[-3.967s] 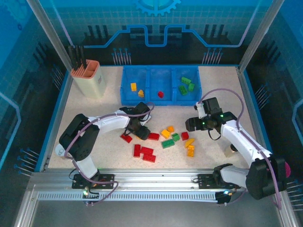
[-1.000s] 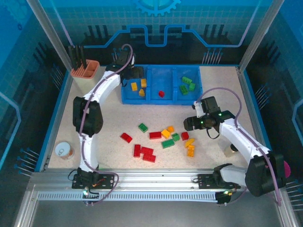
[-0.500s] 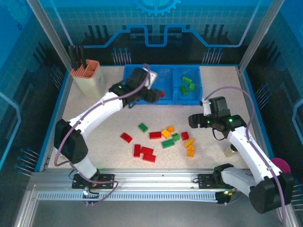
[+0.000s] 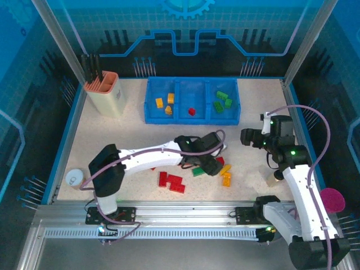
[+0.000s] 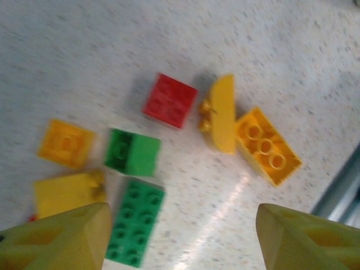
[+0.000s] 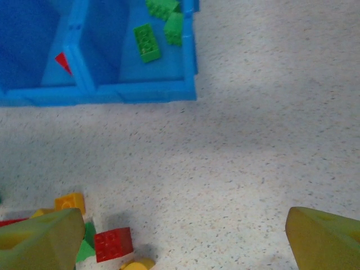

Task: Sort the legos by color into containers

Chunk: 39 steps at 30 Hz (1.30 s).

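Tray [image 4: 191, 119] lies well beyond left gripper [image 5: 184, 209], which hangs partly open and empty over crowded bricks [image 4: 171, 181]. Green oblong brick [image 5: 135, 228] nearest its fingers, green square brick [image 5: 134, 152] just beside. Right gripper [image 6: 185, 216] open, empty. Risk: closing pinches two bricks or scatters neighbours.

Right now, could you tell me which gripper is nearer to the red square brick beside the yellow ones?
Left. The left gripper hovers close above the red square brick; the right gripper sits apart to its right, over bare table.
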Each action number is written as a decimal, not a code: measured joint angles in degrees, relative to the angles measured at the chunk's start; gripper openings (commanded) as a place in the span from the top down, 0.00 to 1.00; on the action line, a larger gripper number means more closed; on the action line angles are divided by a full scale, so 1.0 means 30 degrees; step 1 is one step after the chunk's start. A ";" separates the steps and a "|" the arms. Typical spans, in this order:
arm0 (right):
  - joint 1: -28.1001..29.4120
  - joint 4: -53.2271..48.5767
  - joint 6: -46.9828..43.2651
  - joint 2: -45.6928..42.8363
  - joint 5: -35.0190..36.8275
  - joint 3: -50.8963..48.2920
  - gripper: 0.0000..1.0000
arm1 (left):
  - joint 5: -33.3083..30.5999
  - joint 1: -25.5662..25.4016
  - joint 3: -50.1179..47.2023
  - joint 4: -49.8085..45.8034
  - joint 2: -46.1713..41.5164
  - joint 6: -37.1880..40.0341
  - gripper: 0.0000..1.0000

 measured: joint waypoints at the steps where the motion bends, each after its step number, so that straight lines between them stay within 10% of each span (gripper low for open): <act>1: -0.0306 0.0007 0.0000 -0.0051 -0.0087 -0.0007 0.07 | 0.0095 -0.0299 0.0015 -0.0007 0.0291 -0.0240 0.31; 27: -0.1734 0.0787 -0.0255 0.0991 -0.2674 -0.0532 0.06 | 0.1515 -0.1027 0.4284 0.0036 0.6346 -0.2900 0.34; 39: -0.1763 0.1056 -0.0313 0.1166 -0.3300 -0.0561 0.06 | 0.1756 -0.0918 0.4925 0.0423 0.7227 -0.3912 0.57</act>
